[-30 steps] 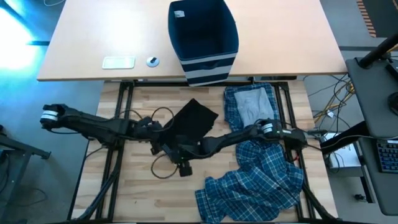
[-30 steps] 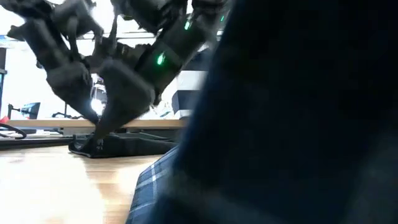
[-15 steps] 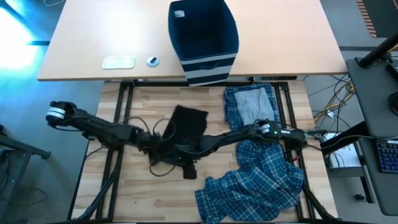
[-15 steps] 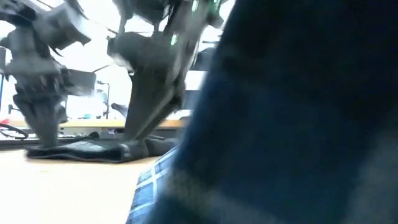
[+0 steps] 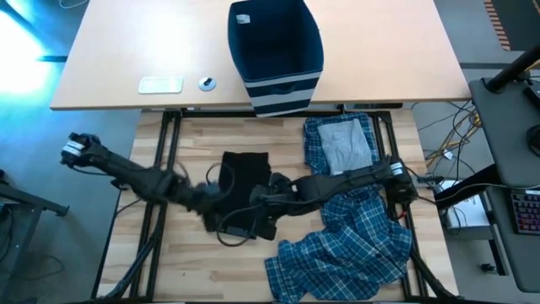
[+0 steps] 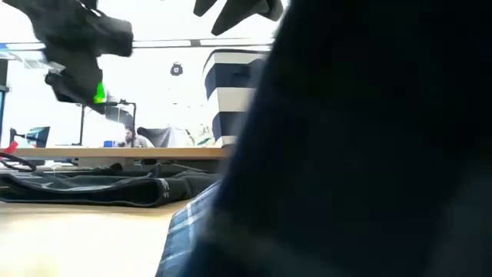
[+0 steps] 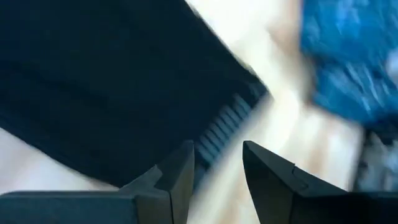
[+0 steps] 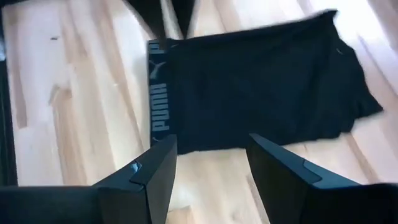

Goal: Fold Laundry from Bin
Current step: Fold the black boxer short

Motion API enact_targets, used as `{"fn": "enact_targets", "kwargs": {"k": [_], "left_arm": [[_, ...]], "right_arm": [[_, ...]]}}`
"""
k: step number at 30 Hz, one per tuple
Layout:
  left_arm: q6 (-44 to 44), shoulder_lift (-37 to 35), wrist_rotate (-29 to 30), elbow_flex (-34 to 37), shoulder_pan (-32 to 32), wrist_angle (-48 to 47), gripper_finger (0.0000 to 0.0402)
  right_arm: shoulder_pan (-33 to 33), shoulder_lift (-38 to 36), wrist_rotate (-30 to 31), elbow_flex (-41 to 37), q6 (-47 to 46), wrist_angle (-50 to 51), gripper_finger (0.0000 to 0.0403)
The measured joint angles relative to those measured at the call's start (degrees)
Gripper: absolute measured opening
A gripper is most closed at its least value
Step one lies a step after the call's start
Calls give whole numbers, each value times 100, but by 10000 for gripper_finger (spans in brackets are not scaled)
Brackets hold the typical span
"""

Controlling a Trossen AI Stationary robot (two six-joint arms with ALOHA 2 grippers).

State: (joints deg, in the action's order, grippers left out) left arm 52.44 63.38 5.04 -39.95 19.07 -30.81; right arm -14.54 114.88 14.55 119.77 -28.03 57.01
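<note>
My left gripper (image 7: 217,171) hung open above the black shorts (image 5: 245,175) with nothing between its fingers (image 7: 177,177). My right gripper (image 8: 208,165) was open too — empty, high above the same shorts, which bore white lettering. The shorts lay flat on the wooden table (image 5: 169,262), about mid-table. The blue plaid garments (image 5: 346,245) were heaped to the right, with a grey T-shirt (image 5: 348,145) lying on plaid cloth behind them. The navy striped bin (image 5: 276,52) stood on the far tan desk (image 5: 126,51) — upright, well apart from both grippers.
</note>
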Motion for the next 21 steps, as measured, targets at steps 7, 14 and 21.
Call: {"fn": "enact_targets", "kwargs": {"k": [7, 14, 21], "left_arm": [[-1121, -26, 53, 978, -1815, 1248, 123], [-730, 44, 57, 2030, -2056, 2432, 129], [-447, -53, -527, 2003, -2213, 2257, 205]], "right_arm": [[106, 43, 32, -384, -1334, 383, 189], [851, 31, -51, -1313, -1768, 410, 189], [1546, -332, -426, -2137, -1056, -390, 189]]}}
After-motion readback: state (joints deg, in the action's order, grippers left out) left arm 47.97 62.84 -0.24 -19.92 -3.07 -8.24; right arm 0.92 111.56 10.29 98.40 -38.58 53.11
